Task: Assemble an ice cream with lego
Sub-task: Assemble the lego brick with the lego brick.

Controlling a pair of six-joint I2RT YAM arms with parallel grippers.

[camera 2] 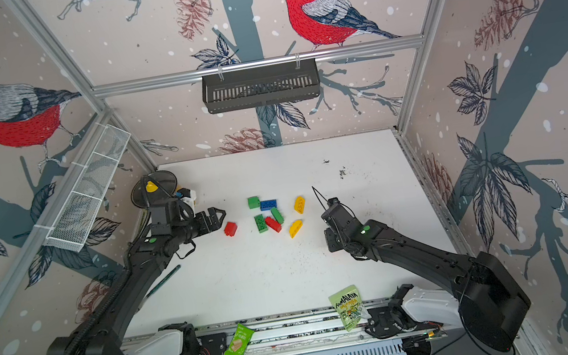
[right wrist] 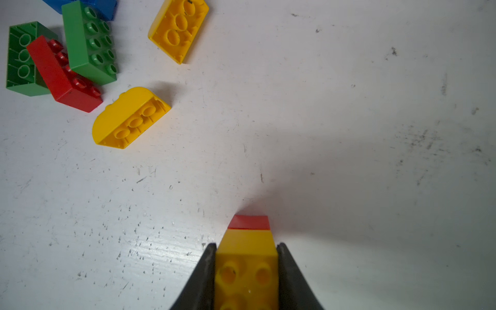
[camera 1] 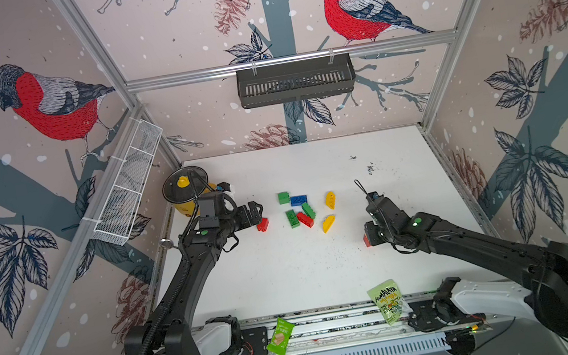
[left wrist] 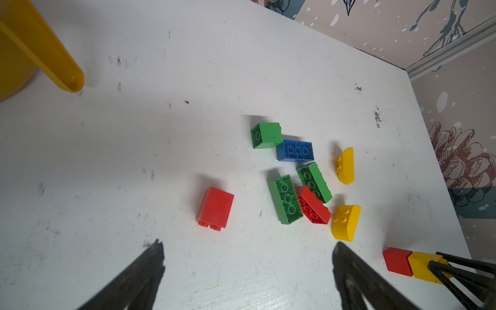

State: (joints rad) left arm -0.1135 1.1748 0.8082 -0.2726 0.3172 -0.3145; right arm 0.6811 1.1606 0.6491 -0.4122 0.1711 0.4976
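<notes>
Item: lego ice cream, partly built

Done: yellow brick (right wrist: 245, 268) joined end to end with a short red brick (right wrist: 249, 222); two pieces only, judged an early stage

Left to do: loose mid-table (camera 1: 290, 280): lone red brick (left wrist: 215, 208), set apart from the rest; a cluster of green square brick (left wrist: 265, 135), blue brick (left wrist: 295, 150), long green bricks (left wrist: 287, 200) and a long red brick (left wrist: 312, 205) wedged against them; yellow half-round bricks (left wrist: 345, 222) just beside, several pieces overturned

Right gripper (right wrist: 246, 247): jaws narrow, clamped on the yellow brick's sides, red end leading; arm reaches in from the right, wrist bent down, well apart from the cluster; whether the red end touches the table cannot be told

Left gripper (left wrist: 248, 245): jaws wide, holding nothing, raised and aimed at the lone red brick just ahead; arm extended from the near rail
</notes>
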